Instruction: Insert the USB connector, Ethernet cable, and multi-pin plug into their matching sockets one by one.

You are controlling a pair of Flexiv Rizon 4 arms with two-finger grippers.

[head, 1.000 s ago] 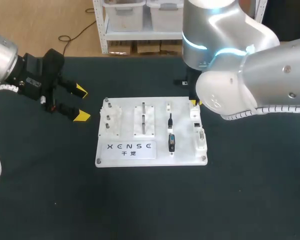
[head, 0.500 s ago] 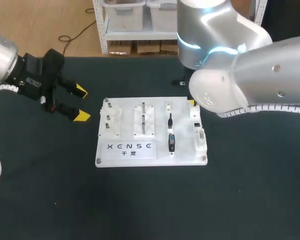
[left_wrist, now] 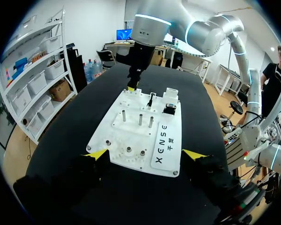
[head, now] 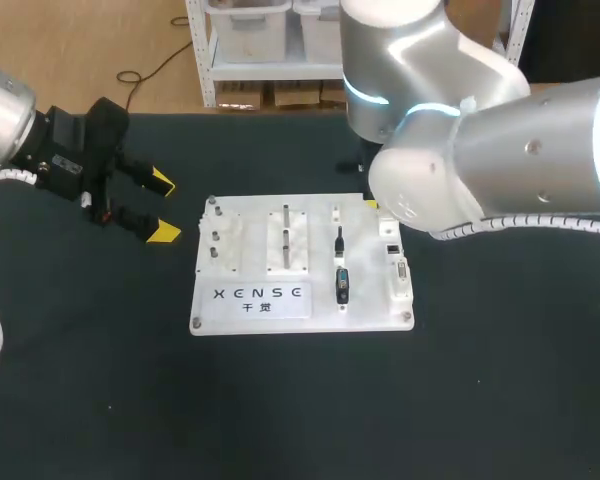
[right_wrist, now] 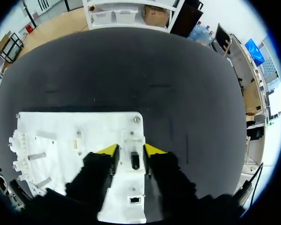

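Upper right on the white board (head: 230, 310), the right hand (right_wrist: 131, 150) straddles a dark plug (right_wrist: 135, 161) seated in its block; it is not clenched. Left hand (head: 162, 206) hangs released, frame left. Moving left to the next plug looks wise.

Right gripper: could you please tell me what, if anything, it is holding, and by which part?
Nothing: the right gripper is open, its fingers apart, with the board's white socket block showing between them and no plug or cable gripped.

Bright, even overhead room light, soft glare on the right arm's (head: 520, 150) silver shell, white board (head: 365, 300) gleaming against matte black table (head: 280, 400), faint shadows.
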